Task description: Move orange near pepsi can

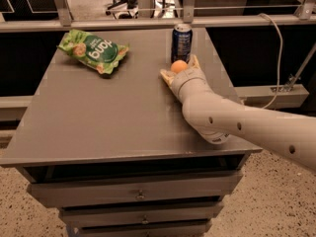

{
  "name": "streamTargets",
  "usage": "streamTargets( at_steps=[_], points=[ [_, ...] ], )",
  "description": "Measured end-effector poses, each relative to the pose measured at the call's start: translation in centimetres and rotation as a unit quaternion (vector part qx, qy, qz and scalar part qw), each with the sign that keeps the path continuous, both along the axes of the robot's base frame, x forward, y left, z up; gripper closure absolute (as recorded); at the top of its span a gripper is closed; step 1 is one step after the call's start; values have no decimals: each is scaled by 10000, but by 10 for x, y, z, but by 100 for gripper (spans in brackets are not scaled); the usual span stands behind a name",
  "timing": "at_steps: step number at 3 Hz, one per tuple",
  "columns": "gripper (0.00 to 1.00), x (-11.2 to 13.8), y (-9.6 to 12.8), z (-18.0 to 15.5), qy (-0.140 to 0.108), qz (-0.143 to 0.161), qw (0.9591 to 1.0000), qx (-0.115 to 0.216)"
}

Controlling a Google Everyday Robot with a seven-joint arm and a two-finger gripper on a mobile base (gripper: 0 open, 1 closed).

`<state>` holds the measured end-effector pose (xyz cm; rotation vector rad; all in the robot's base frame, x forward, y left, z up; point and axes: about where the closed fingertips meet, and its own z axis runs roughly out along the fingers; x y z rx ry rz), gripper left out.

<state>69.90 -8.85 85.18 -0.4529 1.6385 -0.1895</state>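
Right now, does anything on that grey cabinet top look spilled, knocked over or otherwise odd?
Nothing stands out. The tall dark blue soda can stands upright near the far edge, the small round orange fruit sits just in front of it at the cream gripper, and the green snack bag lies flat at the far left.
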Motion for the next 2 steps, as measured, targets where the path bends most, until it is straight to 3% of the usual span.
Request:
streamTargets(
  at_steps=[1,2],
  points=[
    [0,-1,0,-1,3,-49,9999,91],
    [0,-2,1,-1,8,-65,9998,196]
  ],
)
